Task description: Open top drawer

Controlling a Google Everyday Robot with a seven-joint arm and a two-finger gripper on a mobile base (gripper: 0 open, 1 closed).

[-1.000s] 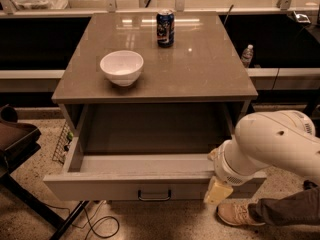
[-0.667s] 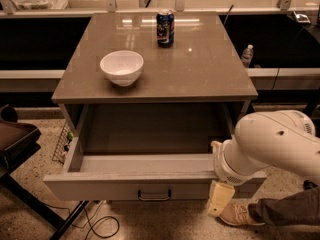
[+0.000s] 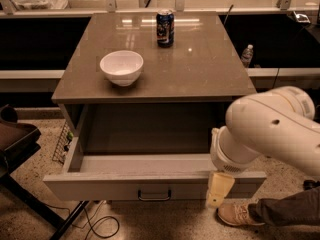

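Observation:
The top drawer (image 3: 100, 186) of the grey cabinet stands pulled far out toward me, and its deep plain grey interior (image 3: 145, 134) shows empty. Its small dark bar handle (image 3: 154, 195) sits at the centre of the pale front panel. My gripper (image 3: 219, 190) hangs down in front of the right part of the drawer front, to the right of the handle and apart from it. My bulky white arm (image 3: 272, 129) covers the drawer's right corner.
A white bowl (image 3: 121, 67) and a dark drink can (image 3: 165, 28) stand on the cabinet top (image 3: 200, 69). A person's shoe (image 3: 235, 215) and leg lie on the floor at lower right. A dark chair (image 3: 15, 144) and cables are at the left.
The drawer stays pulled out as before. My arm has risen slightly and the gripper has barely shifted beside the drawer front.

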